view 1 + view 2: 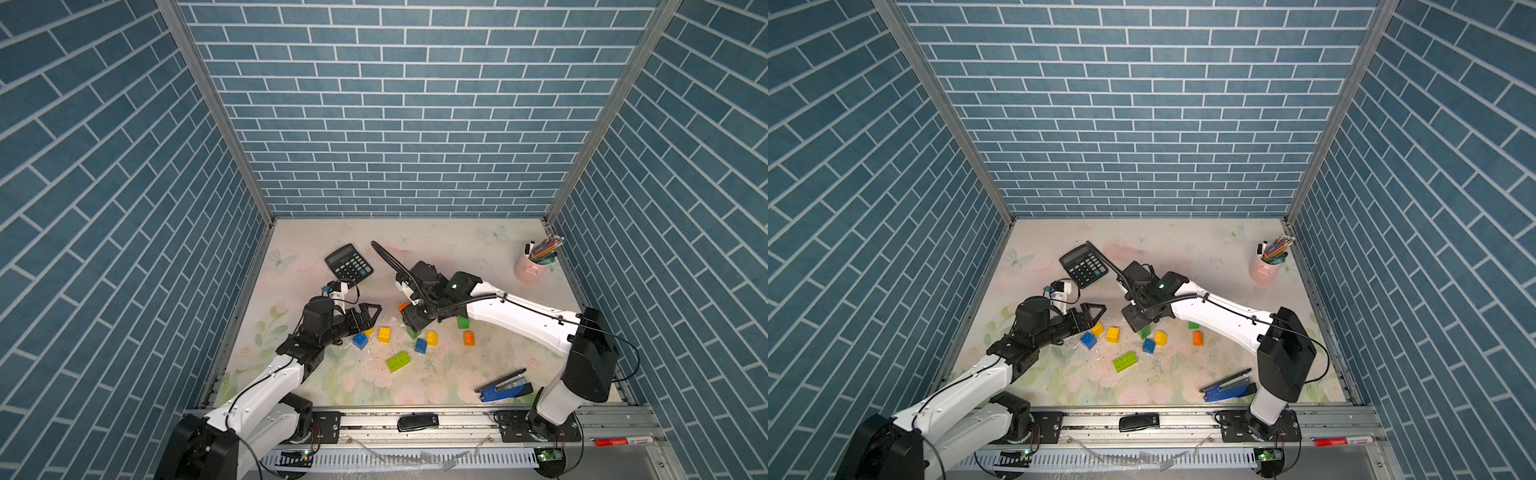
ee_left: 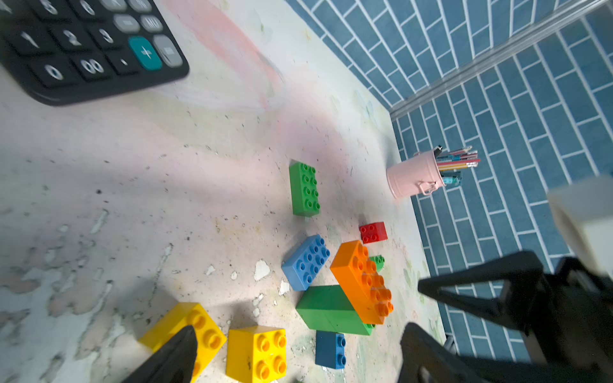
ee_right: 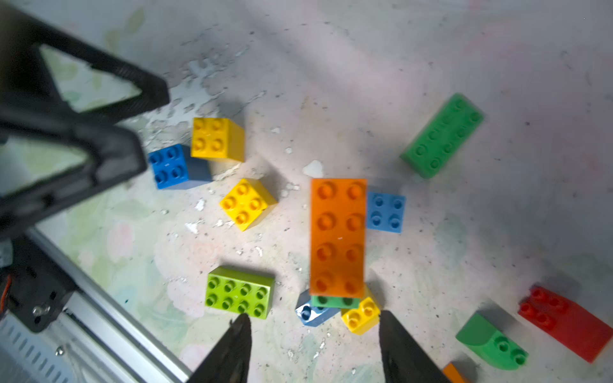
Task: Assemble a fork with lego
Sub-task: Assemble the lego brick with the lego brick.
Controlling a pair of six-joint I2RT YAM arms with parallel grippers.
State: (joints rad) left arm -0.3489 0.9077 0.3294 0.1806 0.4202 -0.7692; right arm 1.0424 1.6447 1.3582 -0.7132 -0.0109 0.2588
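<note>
Jaws stood apart and empty: the left gripper (image 1: 374, 319) wide, the right gripper (image 3: 314, 318) hovering over scattered lego (image 1: 398, 361). Near the calculator (image 1: 348, 262), a long orange brick (image 3: 338, 237) sat atop a green brick (image 3: 335, 301), beside a small yellow brick (image 3: 361, 315).

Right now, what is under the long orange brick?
A green brick, one stud row showing. The orange brick covers the rest; more beneath cannot be seen.

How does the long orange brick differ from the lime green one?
The orange brick rests on a darker green brick, off the table; the lime brick lies alone, flat on the table. The orange brick sits straight ahead of the right hand; the lime brick lies to one side. Both are oblong, eight studs up.
</note>
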